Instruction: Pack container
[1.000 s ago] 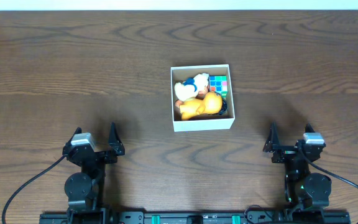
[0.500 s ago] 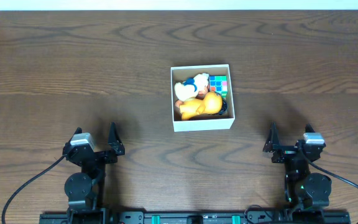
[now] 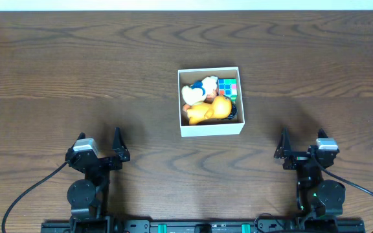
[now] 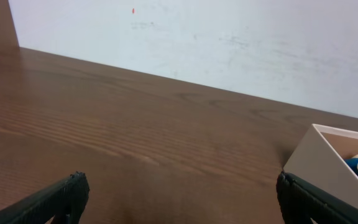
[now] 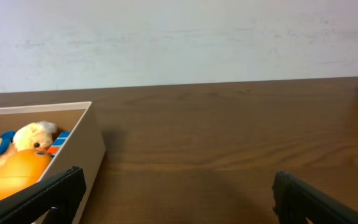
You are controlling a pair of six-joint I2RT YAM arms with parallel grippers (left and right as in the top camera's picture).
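Note:
The square white container (image 3: 210, 129) sits at the middle of the table. Inside lie an orange plush toy (image 3: 211, 110), a white and blue plush toy (image 3: 198, 88) and a colourful cube (image 3: 228, 87). Its wall also shows in the left wrist view (image 4: 316, 155) and in the right wrist view (image 5: 86, 149). My left gripper (image 3: 98, 151) is open and empty near the front left edge, far from the container. My right gripper (image 3: 301, 150) is open and empty near the front right edge. The jaws show spread wide in the left wrist view (image 4: 179, 193) and the right wrist view (image 5: 176, 186).
The dark wooden table (image 3: 76, 71) spreads around the container. A pale wall (image 4: 229, 37) stands behind the table's far edge. Cables run from both grippers at the front edge.

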